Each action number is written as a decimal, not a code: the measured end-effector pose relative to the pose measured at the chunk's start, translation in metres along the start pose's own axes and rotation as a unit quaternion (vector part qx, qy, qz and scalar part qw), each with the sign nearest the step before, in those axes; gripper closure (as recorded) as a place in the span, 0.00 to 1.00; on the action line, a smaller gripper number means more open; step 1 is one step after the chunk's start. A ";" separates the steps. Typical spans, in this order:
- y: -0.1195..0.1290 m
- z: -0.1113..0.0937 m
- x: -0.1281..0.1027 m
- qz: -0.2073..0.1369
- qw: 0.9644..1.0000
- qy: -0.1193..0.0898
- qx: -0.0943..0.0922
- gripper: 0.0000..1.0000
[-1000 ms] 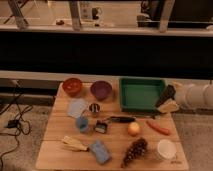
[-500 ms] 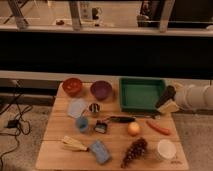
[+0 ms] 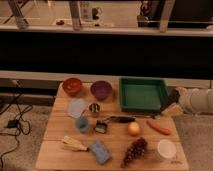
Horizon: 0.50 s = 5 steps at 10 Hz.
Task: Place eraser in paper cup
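The white paper cup stands upright at the table's front right corner, right of a bunch of grapes. My gripper hangs at the table's right edge, just right of the green tray and above the carrot, at the end of the white arm. It is well behind the paper cup. No slim black eraser shows on the table; the dark shape at the gripper is not distinct enough to name.
On the wooden table: a red bowl, a purple bowl, a pale blue lid, a metal cup, a blue cup, a black-handled tool, an apple, a blue sponge.
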 end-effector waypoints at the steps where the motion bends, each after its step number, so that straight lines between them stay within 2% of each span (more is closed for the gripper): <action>1: -0.002 -0.002 0.012 0.007 1.000 0.009 0.000 1.00; 2: -0.002 -0.006 0.021 0.013 1.000 0.017 0.000 1.00; 5: 0.020 -0.025 0.036 0.028 0.999 0.035 -0.004 1.00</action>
